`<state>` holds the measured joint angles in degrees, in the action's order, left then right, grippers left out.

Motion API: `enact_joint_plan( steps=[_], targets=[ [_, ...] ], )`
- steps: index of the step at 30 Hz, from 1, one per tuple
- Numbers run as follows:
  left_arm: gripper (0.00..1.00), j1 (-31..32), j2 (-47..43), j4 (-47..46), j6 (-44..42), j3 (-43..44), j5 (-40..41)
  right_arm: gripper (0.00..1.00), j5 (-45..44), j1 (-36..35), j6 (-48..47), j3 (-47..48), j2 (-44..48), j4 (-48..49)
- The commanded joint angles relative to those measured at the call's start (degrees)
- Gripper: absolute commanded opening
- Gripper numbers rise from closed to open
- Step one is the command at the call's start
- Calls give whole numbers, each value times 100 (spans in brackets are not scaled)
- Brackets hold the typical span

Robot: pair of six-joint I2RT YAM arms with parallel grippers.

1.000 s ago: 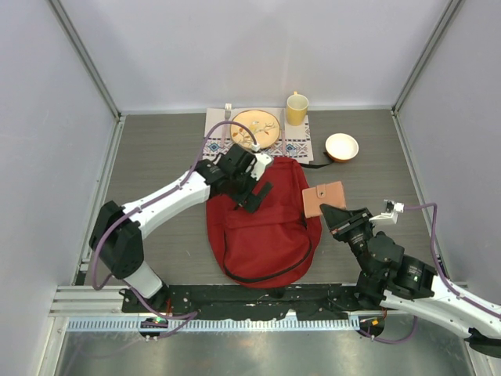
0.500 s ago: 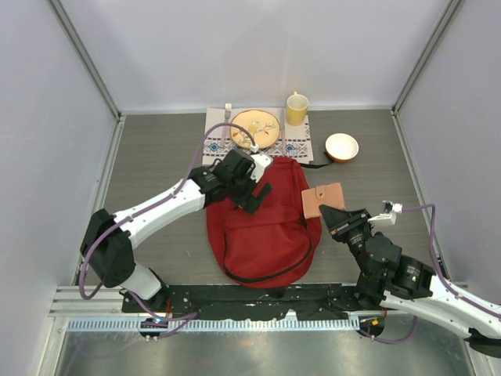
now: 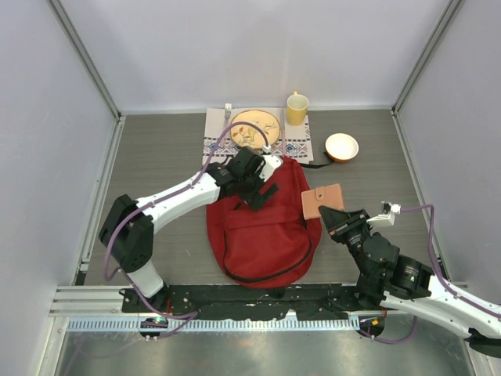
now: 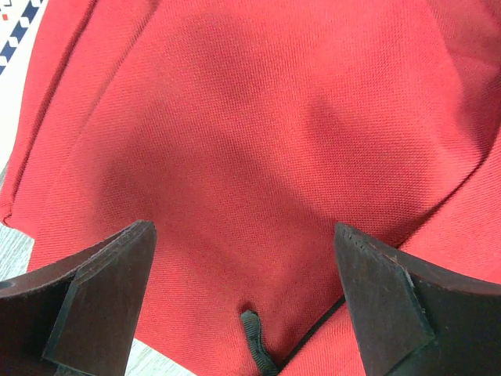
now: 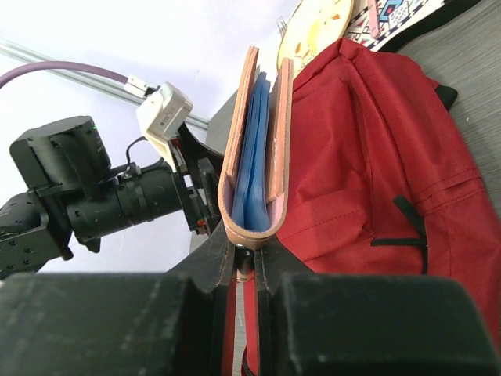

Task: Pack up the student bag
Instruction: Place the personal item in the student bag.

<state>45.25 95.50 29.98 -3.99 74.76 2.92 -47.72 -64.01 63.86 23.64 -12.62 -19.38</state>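
Grey table point(image 3: 156, 164), left hand point(image 3: 259, 191) spread apart over red student bag point(image 3: 262, 235), right hand point(image 3: 334, 213) clamped on tan notebook point(image 3: 323, 199)

white arm links point(image 3: 176, 195) with black joints, purple cables point(image 5: 63, 67) and dark wedge-shaped claw fingers point(image 4: 102, 301).

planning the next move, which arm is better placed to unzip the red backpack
Left. The left gripper, open, hangs right over the student bag's top, a black zipper pull between the jaws. The right gripper is shut on the brown notebook beside the bag, so it is likely not free.
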Motion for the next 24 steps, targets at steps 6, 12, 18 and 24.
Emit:
enact_joint_plan(
  steps=[6,12,18,24],
  targets=[
    [100,-17,-93,219,-304,4,-422,3,-308,2,180,-17,85,92],
    [99,-8,-102,447,-120,-75,-1090,4,-299,2,241,-61,85,83],
    [100,-8,-313,456,12,-277,-1425,4,-308,2,259,-70,76,92],
    [100,97,-243,650,3,-330,-1355,5,-299,2,303,-96,76,92]
  ],
)
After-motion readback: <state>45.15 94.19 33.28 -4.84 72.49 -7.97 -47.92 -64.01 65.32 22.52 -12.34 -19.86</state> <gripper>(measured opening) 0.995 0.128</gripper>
